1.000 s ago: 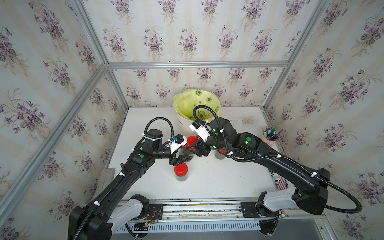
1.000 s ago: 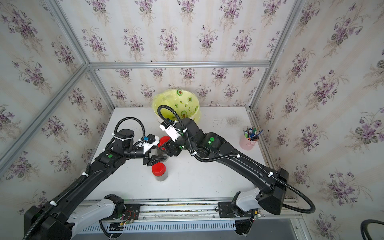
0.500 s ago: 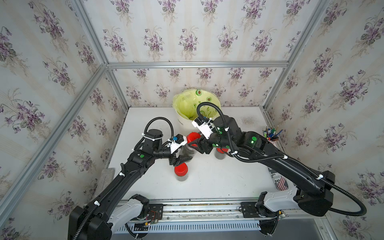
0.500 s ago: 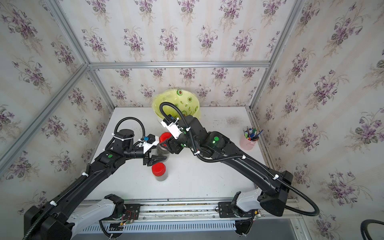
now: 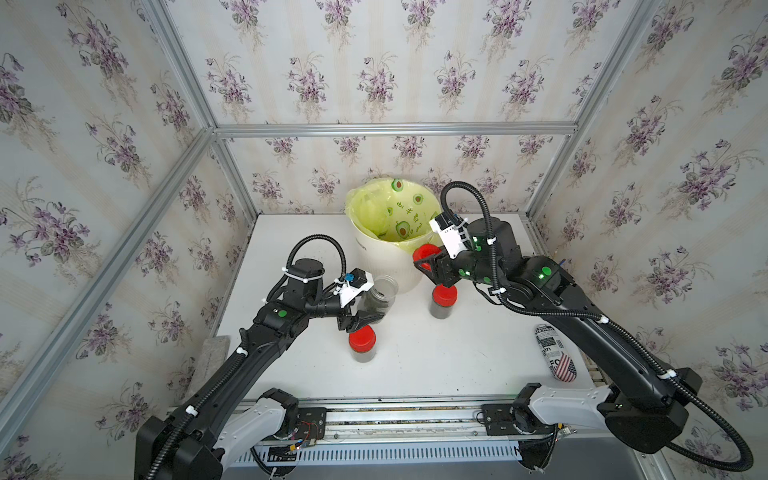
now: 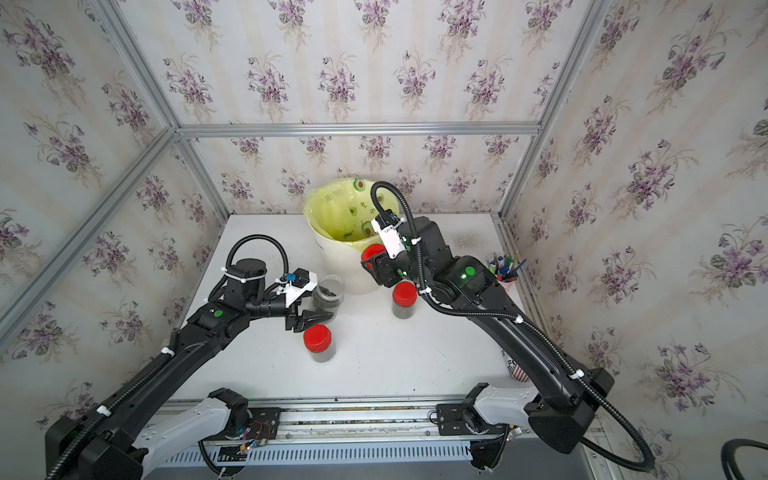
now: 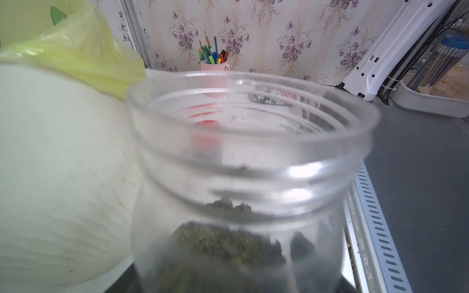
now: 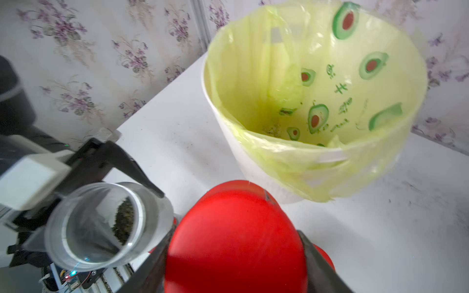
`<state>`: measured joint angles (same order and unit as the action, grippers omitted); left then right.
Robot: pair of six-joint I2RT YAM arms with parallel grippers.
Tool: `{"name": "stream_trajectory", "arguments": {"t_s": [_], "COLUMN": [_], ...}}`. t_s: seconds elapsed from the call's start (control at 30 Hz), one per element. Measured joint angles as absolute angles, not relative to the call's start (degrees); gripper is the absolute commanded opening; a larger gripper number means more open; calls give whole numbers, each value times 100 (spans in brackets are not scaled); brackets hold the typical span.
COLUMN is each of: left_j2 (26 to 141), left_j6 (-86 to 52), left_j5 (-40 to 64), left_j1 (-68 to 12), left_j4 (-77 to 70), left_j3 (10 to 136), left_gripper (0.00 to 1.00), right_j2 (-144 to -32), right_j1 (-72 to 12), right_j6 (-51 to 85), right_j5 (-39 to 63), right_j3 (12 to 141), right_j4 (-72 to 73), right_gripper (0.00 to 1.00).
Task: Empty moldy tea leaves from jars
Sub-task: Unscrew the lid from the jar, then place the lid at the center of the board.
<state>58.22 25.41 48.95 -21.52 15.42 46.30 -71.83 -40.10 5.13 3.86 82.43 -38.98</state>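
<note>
Pale striped wallpaper [image 5: 374,62] sprigged with purple flowers is covering the back and side walls, and bare aluminium struts [image 5: 395,129] are framing the panels where they meet. A white counter [image 5: 457,365], lightly marked with dark specks, is filling the enclosure's base under soft, even light. A grey surface [image 7: 418,177] is showing beyond its slotted front strip [image 5: 395,455].

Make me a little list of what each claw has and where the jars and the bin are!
Left claw: shut on the open jar, tilted, tea leaves inside
Right claw: shut on the red cap, near the bin
Table: two capped jars standing upright
Bin: at the back, yellow bag inside
</note>
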Motion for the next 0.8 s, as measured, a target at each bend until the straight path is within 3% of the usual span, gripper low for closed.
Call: {"name": "stream_trajectory", "arguments": {"t_s": [0.3,0.8], "left_j2": [5782,5752], "left_j6": [2554,2554], "left_j5": [4849,4856], "left_j1": [-2152,-2152], "left_j4": [1542,1546], "left_j3": [4633,4676], "left_gripper": [44,43], "right_j2": [-7098,-7887], "right_j1": [-2665,-1743], "right_j6": [897,1317], "right_j5": [545,856], "right_j3": [7317,6375], "right_j4": [-3778,-2547], "right_gripper": [56,57]}}
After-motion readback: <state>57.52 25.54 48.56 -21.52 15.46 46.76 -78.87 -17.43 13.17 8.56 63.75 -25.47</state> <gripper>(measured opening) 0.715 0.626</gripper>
